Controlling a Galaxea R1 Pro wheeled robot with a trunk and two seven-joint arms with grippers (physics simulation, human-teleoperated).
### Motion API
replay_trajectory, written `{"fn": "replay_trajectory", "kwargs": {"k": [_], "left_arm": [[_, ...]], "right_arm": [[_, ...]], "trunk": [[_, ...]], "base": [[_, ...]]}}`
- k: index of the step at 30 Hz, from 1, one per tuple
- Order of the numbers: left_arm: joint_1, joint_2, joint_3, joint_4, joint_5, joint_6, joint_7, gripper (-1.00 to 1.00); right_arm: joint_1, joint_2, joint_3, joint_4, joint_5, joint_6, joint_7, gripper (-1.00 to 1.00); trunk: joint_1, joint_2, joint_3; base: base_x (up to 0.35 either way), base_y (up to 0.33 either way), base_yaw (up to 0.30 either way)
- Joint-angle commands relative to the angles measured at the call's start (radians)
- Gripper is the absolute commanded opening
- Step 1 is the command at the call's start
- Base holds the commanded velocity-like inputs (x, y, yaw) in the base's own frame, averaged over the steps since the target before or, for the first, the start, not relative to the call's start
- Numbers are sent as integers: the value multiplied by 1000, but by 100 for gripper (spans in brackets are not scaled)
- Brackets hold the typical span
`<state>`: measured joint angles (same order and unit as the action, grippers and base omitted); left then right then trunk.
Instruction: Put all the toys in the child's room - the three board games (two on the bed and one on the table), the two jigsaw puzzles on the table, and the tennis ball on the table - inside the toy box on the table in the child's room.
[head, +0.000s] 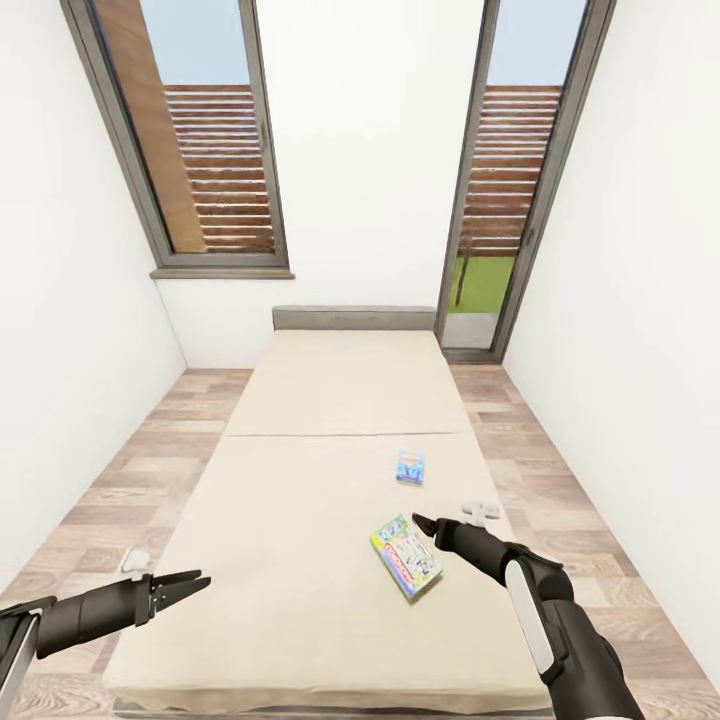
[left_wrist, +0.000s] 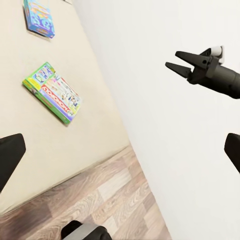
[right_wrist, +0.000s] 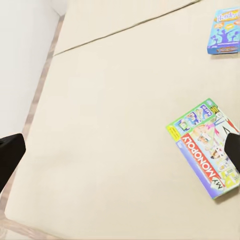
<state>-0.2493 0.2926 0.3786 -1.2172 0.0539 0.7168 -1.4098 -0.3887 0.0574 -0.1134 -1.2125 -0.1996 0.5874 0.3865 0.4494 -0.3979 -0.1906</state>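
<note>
White walls and a wood-plank floor (head: 150, 470) frame the child's room, where the low bed (head: 300, 480) with its plain beige mattress and grey headboard (head: 353, 317) runs straight away from the robot between two tall grey-framed windows (head: 200, 140). Two board games lie flat on the mattress, both on its right half. The nearer one, a green-edged box printed MONOPOLY (head: 406, 555), sits askew close to the foot of the bed; the right wrist view shows its lettering clearly (right_wrist: 207, 147), and the left wrist view catches it from across the bed (left_wrist: 52, 92). Farther up the mattress, just short of the seam that crosses it, lies the smaller blue board game (head: 410, 467), apart from the first and also seen from both wrists (right_wrist: 225, 31) (left_wrist: 39, 17). The right gripper (head: 424, 524) hangs over the mattress just beside the Monopoly box's upper right corner, not touching it; its dark fingers look spread, one fingertip (right_wrist: 10, 157) at each side of the right wrist view with nothing between them. The left gripper (head: 190, 582) hovers above the near left part of the bed, well apart from both boxes, its fingers parted and holding nothing. From the left wrist camera the right gripper (left_wrist: 176, 60) appears against the white wall, its two tips apart.
</note>
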Motion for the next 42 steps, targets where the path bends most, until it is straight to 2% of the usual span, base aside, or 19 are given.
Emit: {"fn": "replay_trajectory", "kwargs": {"k": [1, 9, 23, 42], "left_arm": [[-1, 0, 0, 0, 1, 10, -3, 100], [-1, 0, 0, -1, 1, 11, -4, 100], [-1, -2, -3, -1, 0, 12, -3, 100], [-1, -4, -7, -1, 0, 12, -1, 100]], "right_arm": [[-1, 1, -3, -1, -4, 6, 3, 100], [-1, 1, -3, -1, -4, 2, 3, 100], [-1, 1, -3, -1, -4, 1, 3, 100], [-1, 1, -3, -1, -4, 2, 3, 100]], "trunk": [[1, -2, -2], [1, -2, -2], [1, -2, -2], [1, -2, -2]], "base": [[26, -58, 0], [58, -154, 0], [22, -35, 0], [109, -252, 0]]}}
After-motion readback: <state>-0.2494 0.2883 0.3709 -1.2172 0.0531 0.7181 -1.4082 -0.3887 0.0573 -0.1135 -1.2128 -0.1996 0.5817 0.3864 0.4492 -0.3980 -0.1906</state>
